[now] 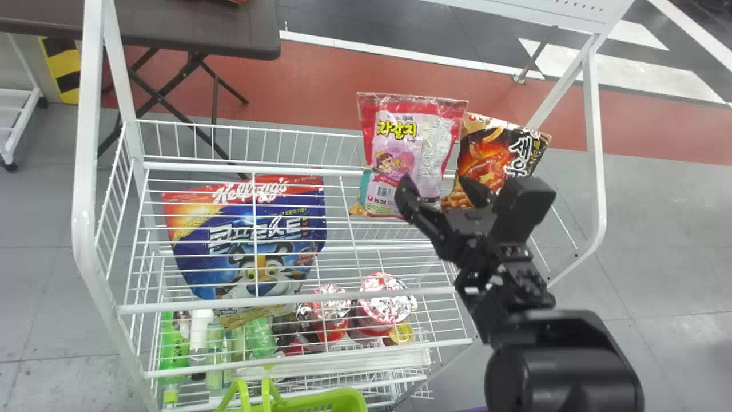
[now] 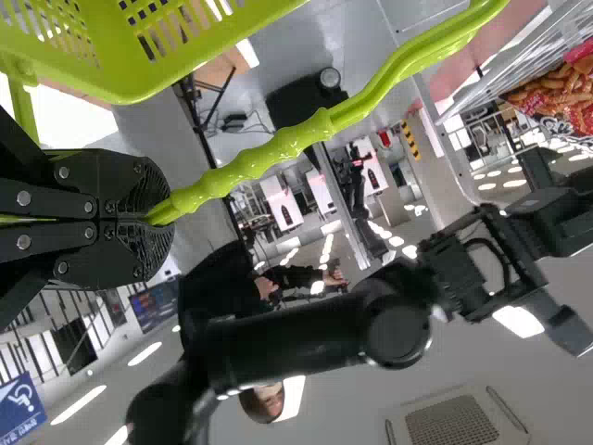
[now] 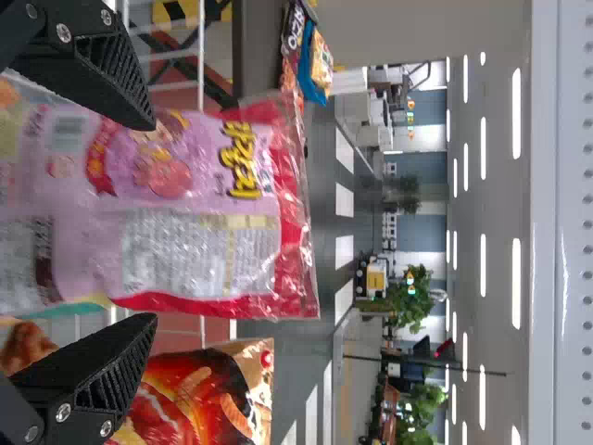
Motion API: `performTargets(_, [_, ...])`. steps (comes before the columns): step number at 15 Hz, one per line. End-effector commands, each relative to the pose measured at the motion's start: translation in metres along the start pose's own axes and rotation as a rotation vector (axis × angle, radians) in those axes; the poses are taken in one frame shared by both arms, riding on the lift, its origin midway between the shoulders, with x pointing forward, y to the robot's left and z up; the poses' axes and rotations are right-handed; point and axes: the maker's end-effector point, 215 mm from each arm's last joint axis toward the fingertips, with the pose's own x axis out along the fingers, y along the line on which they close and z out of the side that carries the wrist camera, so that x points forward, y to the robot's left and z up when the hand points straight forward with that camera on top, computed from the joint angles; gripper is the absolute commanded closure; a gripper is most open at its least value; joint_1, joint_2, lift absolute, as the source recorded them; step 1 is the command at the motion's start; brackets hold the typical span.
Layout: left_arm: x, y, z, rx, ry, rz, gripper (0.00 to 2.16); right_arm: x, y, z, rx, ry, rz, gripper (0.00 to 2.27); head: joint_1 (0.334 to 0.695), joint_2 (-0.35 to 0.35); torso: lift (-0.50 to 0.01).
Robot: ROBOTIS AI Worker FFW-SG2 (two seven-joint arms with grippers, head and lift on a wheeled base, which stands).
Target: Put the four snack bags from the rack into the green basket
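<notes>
From where I stand, the right gripper [image 1: 437, 186] has its fingers apart at the pink snack bag [image 1: 420, 137], upright on the white wire rack [image 1: 274, 303]; they may be touching it, but I can't quite tell. Just beside it, on the right, leans the black-and-orange snack bag [image 1: 523, 146]. Farther left stands the blue cereal bag [image 1: 246, 229], with cups [image 1: 386, 300] and bottles [image 1: 171, 349] lower down. The left gripper [image 2: 153, 218] is clamped on the handle [image 2: 278, 148] of the green basket [image 1: 343, 397], near the rack's front.
</notes>
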Motion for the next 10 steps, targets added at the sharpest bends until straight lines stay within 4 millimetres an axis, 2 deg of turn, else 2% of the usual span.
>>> performTargets(1, [0.000, 0.001, 0.002, 0.004, -0.001, 0.002, 1.90, 0.032, -0.010, -0.008, 0.011, 0.046, -0.017, 0.09, 0.695, -0.350, -0.006])
performTargets(3, [0.002, 0.003, 0.003, 0.004, 0.004, 0.007, 1.90, 0.050, -0.012, -0.019, 0.022, 0.090, 0.008, 0.09, 0.695, -0.350, -0.006])
performTargets(4, [0.004, 0.004, 0.002, 0.004, 0.007, 0.007, 1.90, 0.056, -0.002, -0.020, 0.032, 0.099, 0.061, 0.09, 0.695, -0.350, -0.006])
performTargets(5, [0.005, 0.003, 0.001, 0.004, 0.010, 0.005, 1.90, 0.057, 0.006, -0.025, 0.041, 0.118, 0.105, 0.30, 0.695, -0.350, -0.006])
performTargets(6, [0.005, 0.004, 0.002, 0.005, 0.011, 0.008, 1.90, 0.056, 0.012, -0.028, 0.043, 0.127, 0.132, 0.95, 0.695, -0.350, -0.006])
performTargets(7, [0.004, 0.005, 0.002, 0.005, 0.009, 0.011, 1.90, 0.052, 0.013, -0.033, 0.047, 0.136, 0.134, 1.96, 0.695, -0.350, -0.006])
performTargets(8, [0.003, 0.005, 0.003, 0.006, 0.008, 0.012, 1.90, 0.047, 0.015, -0.037, 0.052, 0.136, 0.142, 2.10, 0.695, -0.350, -0.006])
performTargets(10, [0.003, 0.005, 0.003, 0.006, 0.008, 0.012, 1.90, 0.037, 0.017, -0.024, 0.043, 0.085, 0.146, 2.11, 0.695, -0.350, -0.006])
